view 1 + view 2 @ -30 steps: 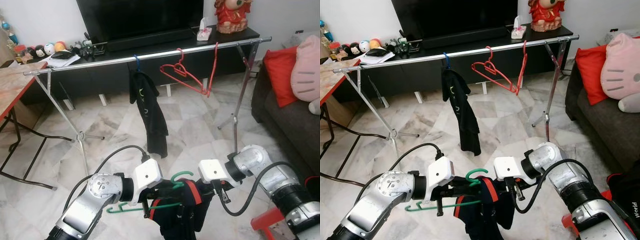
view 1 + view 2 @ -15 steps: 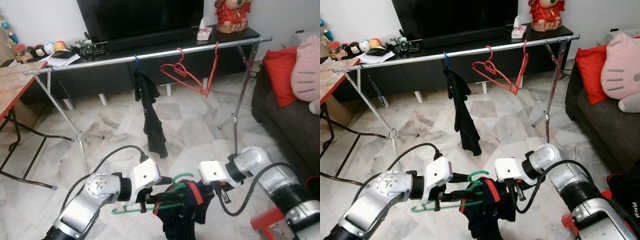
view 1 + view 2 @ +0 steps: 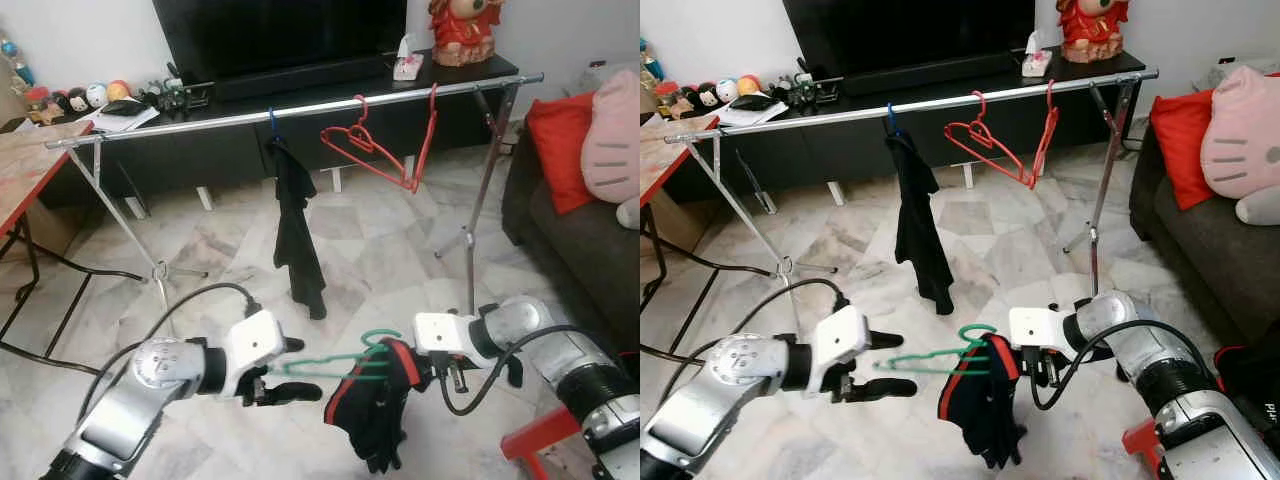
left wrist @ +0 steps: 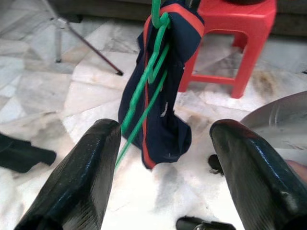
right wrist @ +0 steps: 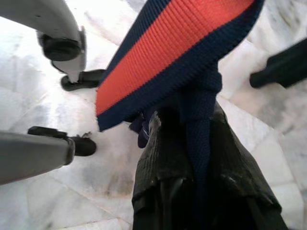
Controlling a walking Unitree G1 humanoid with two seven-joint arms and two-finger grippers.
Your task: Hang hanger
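**Green hanger with garment held low, short of the rail**

The metal clothes rail (image 3: 300,108) spans the room before the black TV cabinet (image 3: 330,130), above a marble floor (image 3: 380,250). On it hang a black garment (image 3: 297,225) on a blue hook and two red hangers (image 3: 375,150), all well apart from the arms.

The dark navy garment with red trim (image 3: 372,405) hangs low, near the floor, on the green hanger (image 3: 335,362), which lies roughly level between the two arms.

The right gripper (image 5: 192,158) is closed on the navy fabric at the hanger's hook end; the cloth is pinched between its fingers.

The left gripper (image 4: 165,158) stands just beside the hanger's free end, fingers spread wide and holding nothing; the green wire passes close to one finger (image 4: 86,167), contact not determinable.
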